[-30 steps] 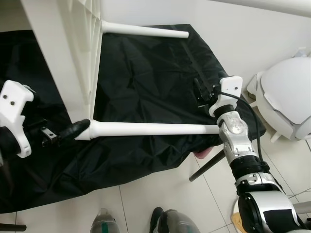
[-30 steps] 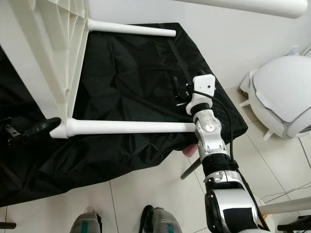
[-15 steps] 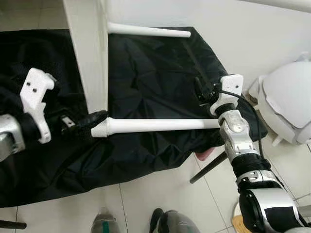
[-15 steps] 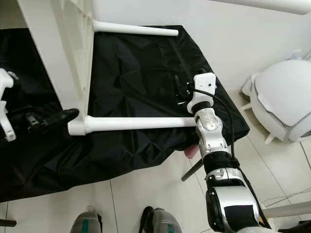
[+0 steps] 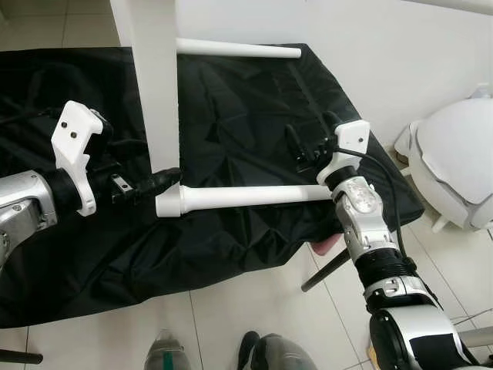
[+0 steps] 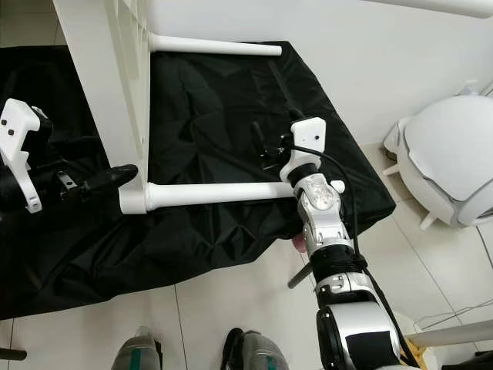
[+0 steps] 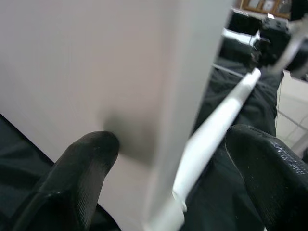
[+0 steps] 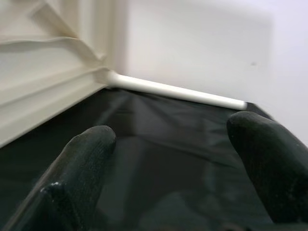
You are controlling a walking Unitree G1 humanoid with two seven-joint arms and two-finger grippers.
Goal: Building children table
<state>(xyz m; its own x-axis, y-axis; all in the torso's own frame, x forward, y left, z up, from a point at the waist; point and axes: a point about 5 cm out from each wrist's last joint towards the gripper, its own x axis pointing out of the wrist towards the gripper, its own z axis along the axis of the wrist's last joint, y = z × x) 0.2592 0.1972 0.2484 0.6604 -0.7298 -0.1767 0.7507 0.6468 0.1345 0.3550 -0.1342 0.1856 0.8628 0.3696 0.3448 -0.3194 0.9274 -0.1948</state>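
**Table on its side, my L fingers at the near corner**

Black cloth [image 5: 231, 108] covers most of the frame, spread over a table that stands on pale floor tiles [image 5: 262, 308], w/ a white wall along the top right. White children's table [image 5: 154, 69] stands on edge on the cloth, upper left of the frame; its ribbed underside shows in the right eye view. Two white legs stick out toward the right: near leg [image 5: 254, 196] runs across mid-frame, far leg [image 5: 239, 48] sits along the top edge.

My left gripper [image 5: 158, 181] is at mid-left, right at the corner where the near leg meets the tabletop. Left wrist view has my two black fingers [image 7: 82, 168] spread apart, table edge and leg base between them, one finger close against the flat panel; can't tell if it's actually touching.

My right gripper [image 5: 296, 150] is right of centre, just above the near leg's free end, over the cloth. Fingers apart, nothing between them but cloth and the far leg beyond.

White rounded object [image 5: 454, 162] sits on the tiles at right edge. Robot's feet [image 5: 262, 354] at bottom centre.
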